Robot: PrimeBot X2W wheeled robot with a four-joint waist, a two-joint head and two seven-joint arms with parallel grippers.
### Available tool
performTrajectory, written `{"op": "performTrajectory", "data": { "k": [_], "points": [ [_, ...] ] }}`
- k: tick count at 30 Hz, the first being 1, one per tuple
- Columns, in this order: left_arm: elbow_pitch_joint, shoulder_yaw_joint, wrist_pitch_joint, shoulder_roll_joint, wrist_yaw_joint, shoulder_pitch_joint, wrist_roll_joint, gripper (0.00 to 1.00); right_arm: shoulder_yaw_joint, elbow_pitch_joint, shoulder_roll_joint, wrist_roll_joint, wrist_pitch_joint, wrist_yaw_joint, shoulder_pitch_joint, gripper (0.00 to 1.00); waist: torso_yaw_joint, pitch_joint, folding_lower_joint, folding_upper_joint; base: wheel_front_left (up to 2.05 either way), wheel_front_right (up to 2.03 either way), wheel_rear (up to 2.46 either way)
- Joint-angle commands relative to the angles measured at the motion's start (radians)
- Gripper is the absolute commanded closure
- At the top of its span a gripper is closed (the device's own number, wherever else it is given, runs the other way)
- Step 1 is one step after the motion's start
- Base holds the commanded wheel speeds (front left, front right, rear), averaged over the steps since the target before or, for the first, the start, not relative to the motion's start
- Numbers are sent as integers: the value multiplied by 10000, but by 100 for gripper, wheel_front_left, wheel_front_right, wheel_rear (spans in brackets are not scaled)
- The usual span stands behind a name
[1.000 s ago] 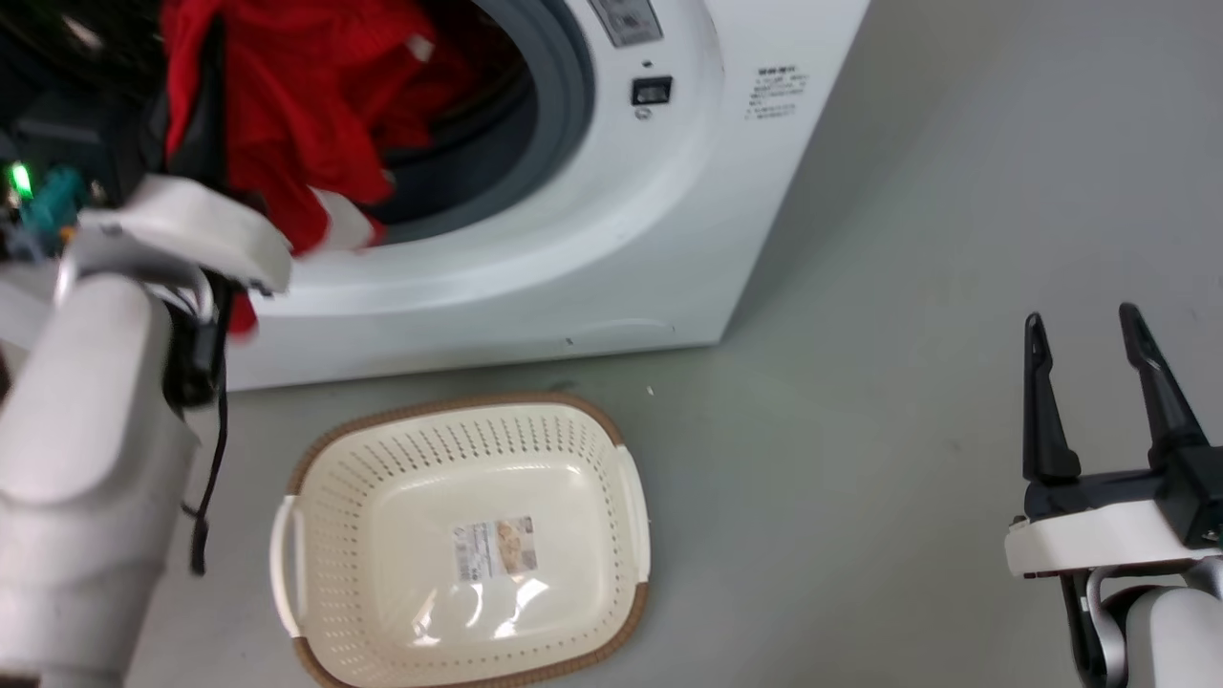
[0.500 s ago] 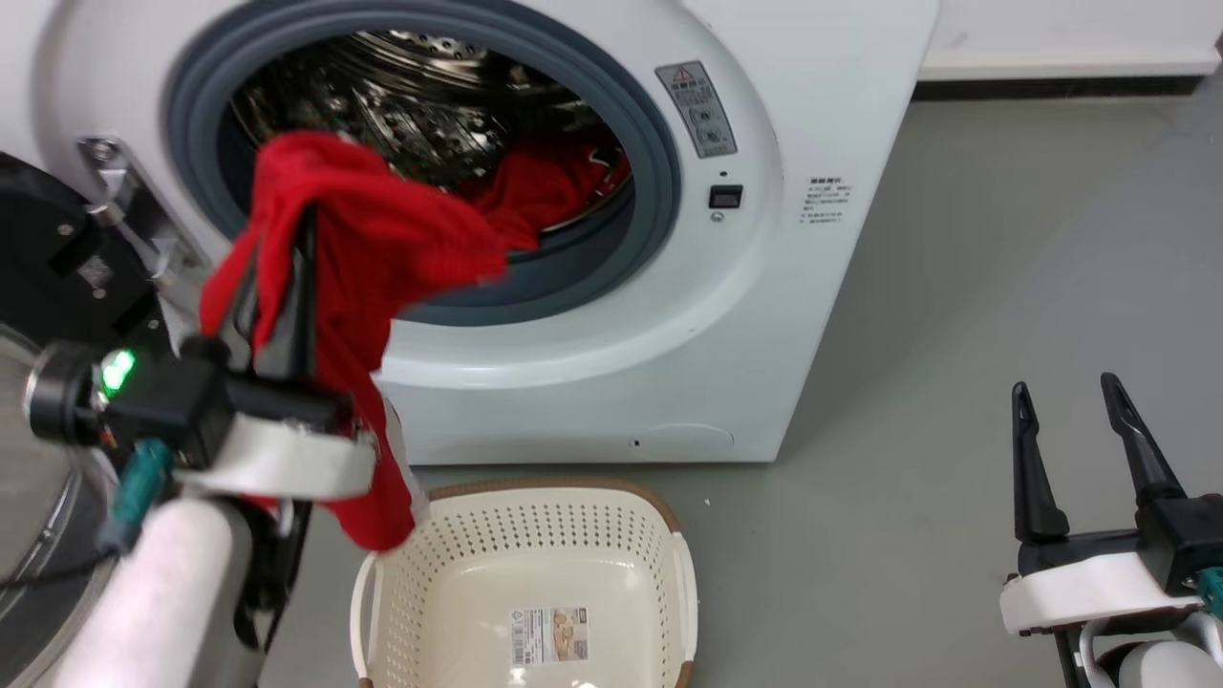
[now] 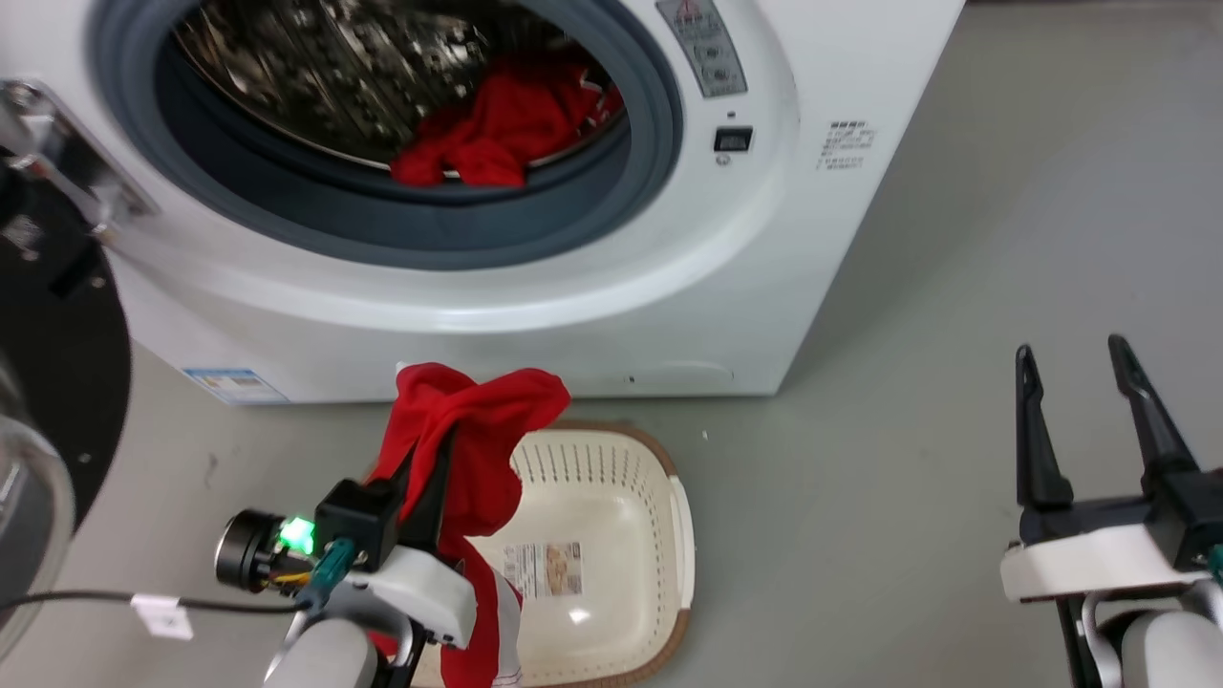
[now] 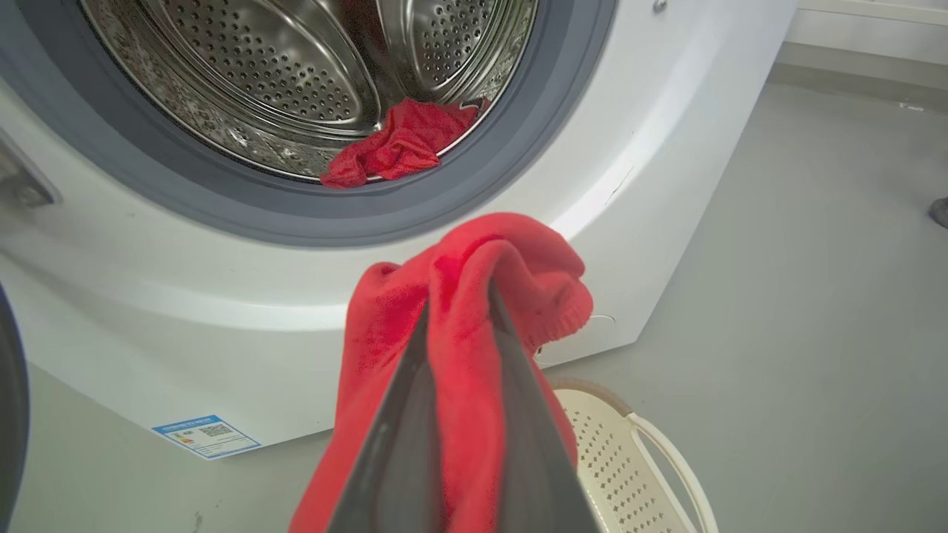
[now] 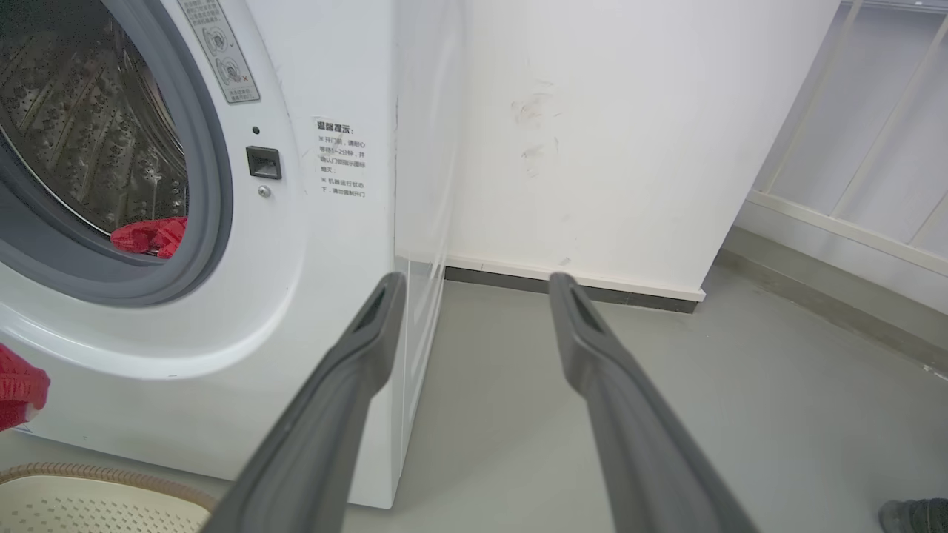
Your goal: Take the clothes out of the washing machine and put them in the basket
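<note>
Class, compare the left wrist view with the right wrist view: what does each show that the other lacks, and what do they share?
The left wrist view adds the left gripper shut on a red garment, and a blue label low on the washing machine. The right wrist view adds the open right gripper, a white wall and a printed notice. Shared: the washing machine, a second red garment in its drum, the basket, an edge of the held garment, and the grey floor.

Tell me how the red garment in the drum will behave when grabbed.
Probably floppy: the garment in the drum lies crumpled, and the held garment droops from the left gripper. It sits behind the grey door seal, so may drag across it.
</note>
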Motion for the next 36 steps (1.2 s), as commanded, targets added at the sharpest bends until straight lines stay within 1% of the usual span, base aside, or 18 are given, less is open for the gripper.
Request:
{"op": "performTrajectory", "data": {
  "k": [1, 5, 9, 15, 16, 20, 23, 29, 33, 36],
  "points": [
    [359, 68, -29, -163, -98, -424, 127, 100, -3, -75, 7, -4, -24, -12, -276, 0, -283, 794, 0, 0, 0, 0, 0],
    [1895, -14, -28, -477, -366, -1099, 602, 100, -53, -255, 8, -53, -24, -10, -644, 0, -546, 1762, 0, 0, 0, 0, 0],
    [3409, -34, -30, -667, -618, -1888, 924, 100, -113, -385, 7, -15, -24, -12, -939, 0, -864, 2684, 0, 0, 0, 0, 0],
    [5336, 5, -30, -674, -870, -2902, 1258, 100, -79, -483, 10, 102, -24, -12, -1357, 0, -1357, 3861, 0, 0, 0, 0, 0],
    [5608, -42, -28, -662, -950, -3089, 1333, 100, -93, -522, 8, 148, -24, -12, -1438, 0, -1412, 4034, 0, 0, 0, 0, 0],
    [6777, -324, -30, -591, -1049, -3725, 1724, 100, -156, -591, 10, 272, -24, -12, -1623, 0, -1608, 4687, 0, 0, 0, 0, 0],
    [7209, -280, -30, -653, -1005, -4313, 1747, 100, -227, -681, 10, 327, -24, -12, -1773, 0, -1682, 5149, 0, 0, 0, 0, 0],
    [7833, -270, -30, -567, -977, -5110, 1870, 100, -414, -843, 8, 375, -24, -12, -1916, 0, -1767, 5908, 0, 0, 0, 0, 0],
    [8316, -270, -30, -552, -928, -5521, 1875, 100, -436, -895, 8, 397, -24, -12, -1934, 0, -1797, 6203, 0, 0, 0, 0, 0],
    [8399, -261, -30, -569, -869, -5711, 1872, 100, -443, -932, 8, 438, -24, -12, -2017, 0, -1807, 6303, 0, 0, 0, 0, 0]
  ]
}}
